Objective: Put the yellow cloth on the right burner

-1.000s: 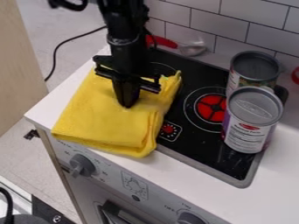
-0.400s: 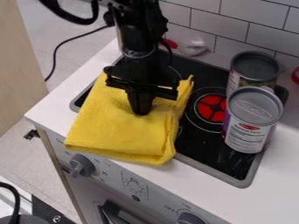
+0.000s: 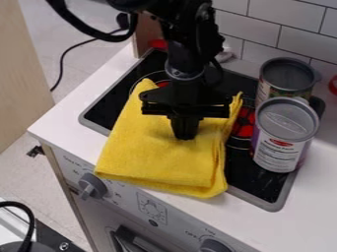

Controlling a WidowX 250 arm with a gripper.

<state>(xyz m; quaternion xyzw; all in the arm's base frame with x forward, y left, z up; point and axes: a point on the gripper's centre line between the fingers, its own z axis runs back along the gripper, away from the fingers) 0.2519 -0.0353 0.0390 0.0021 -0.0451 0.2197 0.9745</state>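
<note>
Middle of the view: black hob, set into the white surface. Left knob on the front panel, below the cloth's near left corner. That corner lies at the front edge; if it catches there, the cloth could twist or pull out of the grip.

Left burner partly under the far left corner of the yellow cloth. Cloth folded, lying across the middle of the hob, near part out on the surface, right side over part of the right burner. Not properly placed; a release here would probably leave it short and too near.

End effector at mid-cloth, pointing down, fingers together and seemingly clamped on the fabric. Pinch looks small: top layer could lift alone and the fold open, or the fabric slip free.

Right burner, red centre partly showing. Just right of it the near can, upright, far can behind. Main hazard: too long a shift right, cloth or wrist bumps the near can, which could tip or knock the far one
</note>
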